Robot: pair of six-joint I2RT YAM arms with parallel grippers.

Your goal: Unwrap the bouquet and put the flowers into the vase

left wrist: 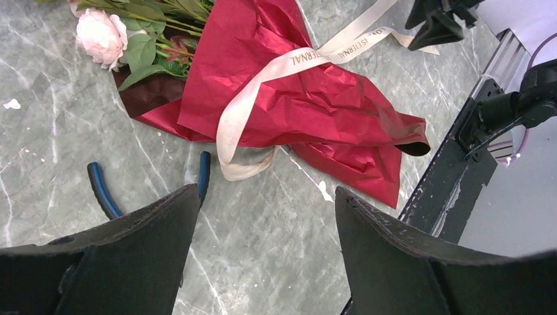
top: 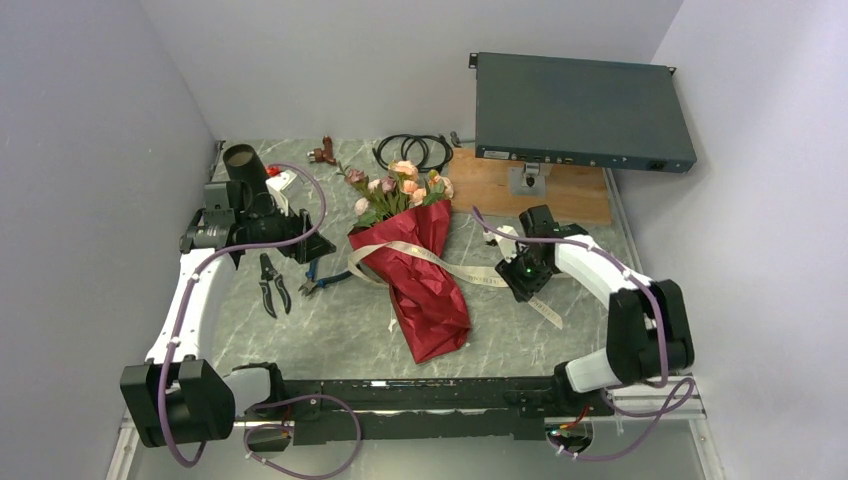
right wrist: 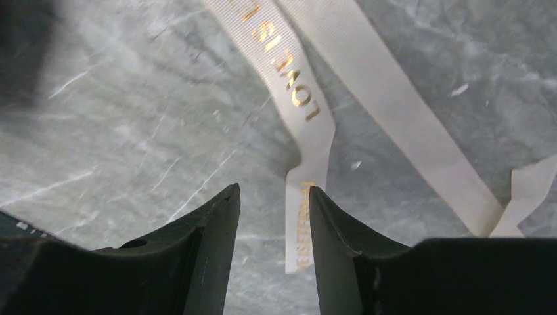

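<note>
Pale lilac walls (top: 90, 120) enclose an evenly lit grey marbled table (top: 340, 340) with a wooden board (top: 480, 185) at back

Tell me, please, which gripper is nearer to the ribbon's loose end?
Right. The right gripper sits directly over the ribbon, one tail showing between its parted jaws. The left gripper is across the bouquet, by the vase, well away.

the top camera looks down from high behind the near edge over the whole marble table (top: 340, 330). the left wrist camera peers low across the bouquet (left wrist: 309, 111) toward the right gripper (left wrist: 433, 29). the right wrist camera hangs close over the ribbon (right wrist: 368, 85), which all three views share.
</note>
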